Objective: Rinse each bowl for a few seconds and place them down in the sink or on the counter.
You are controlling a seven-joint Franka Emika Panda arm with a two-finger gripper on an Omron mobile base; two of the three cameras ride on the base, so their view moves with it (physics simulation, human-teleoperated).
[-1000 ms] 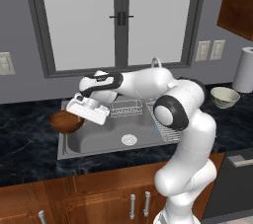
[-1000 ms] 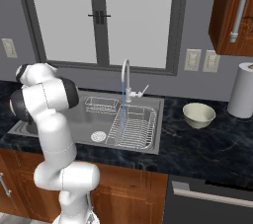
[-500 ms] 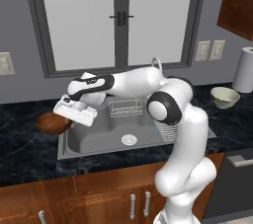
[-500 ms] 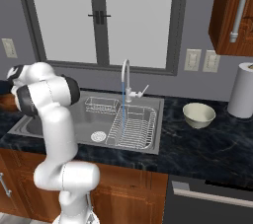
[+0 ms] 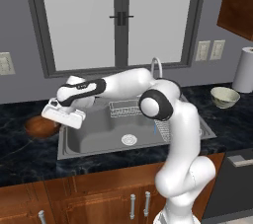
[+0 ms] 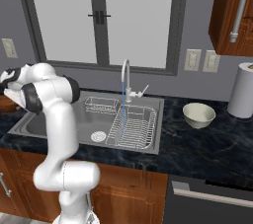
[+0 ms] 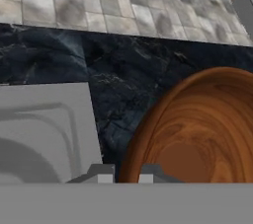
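Even, flat rendered light, soft shadows, slightly coarse, no glare.

Grey wall (image 6: 44, 11), frosted window (image 5: 118, 18), brown wall cabinet (image 6: 232, 11)

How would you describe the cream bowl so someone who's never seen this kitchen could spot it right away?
Start at the wide grey steel sink under the window and follow the black marble-look counter toward the tall white paper-towel roll. The small pale cream-greenish bowl sits upright on the counter between them, apart from both. The glossy reddish-brown wooden bowl, the other bowl here, is across the sink at the claw.
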